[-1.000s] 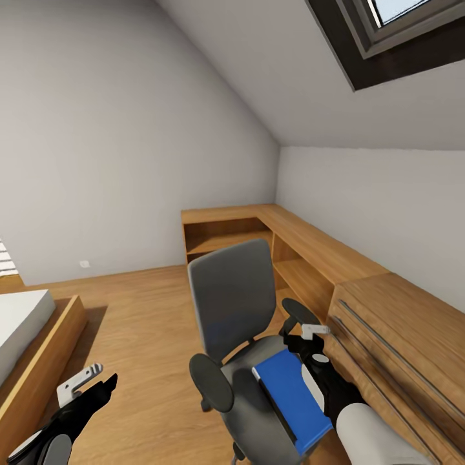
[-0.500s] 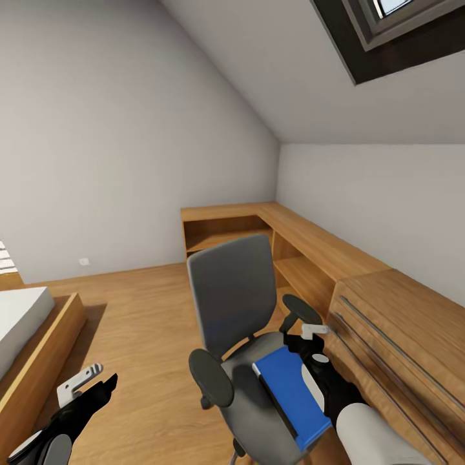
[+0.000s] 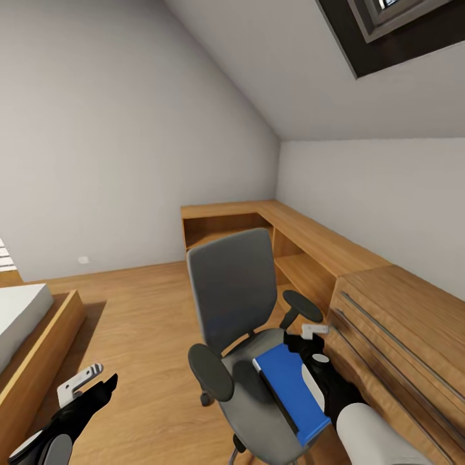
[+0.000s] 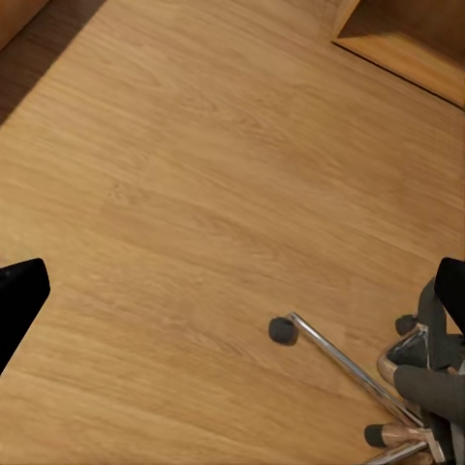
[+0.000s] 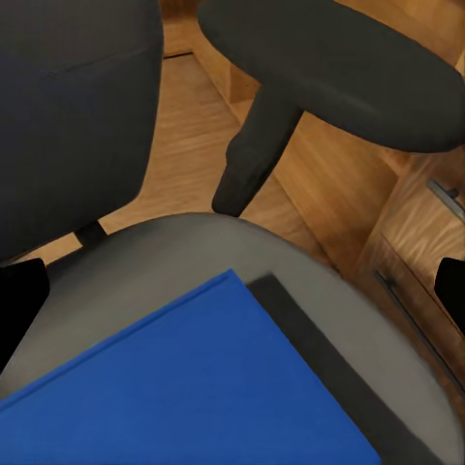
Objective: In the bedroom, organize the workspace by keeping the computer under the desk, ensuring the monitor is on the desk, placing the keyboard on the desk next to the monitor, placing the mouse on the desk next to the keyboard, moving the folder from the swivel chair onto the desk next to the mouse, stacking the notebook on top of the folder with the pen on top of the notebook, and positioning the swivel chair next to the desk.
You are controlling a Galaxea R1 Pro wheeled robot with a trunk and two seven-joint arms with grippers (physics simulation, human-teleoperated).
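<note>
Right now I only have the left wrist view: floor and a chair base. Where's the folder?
Observer: The blue folder lies on the chair seat, seen from the head view.
Reviewer: Is any gripper near it?
Observer: The right gripper hovers just beside the folder's far edge, over the seat; its wrist view looks straight down on the blue cover.
Reviewer: And the left one?
Observer: The left gripper hangs open over bare floor, apart from the chair.
Reviewer: Anything beyond the chair?
Observer: A wooden shelf unit runs along the wall.
</note>
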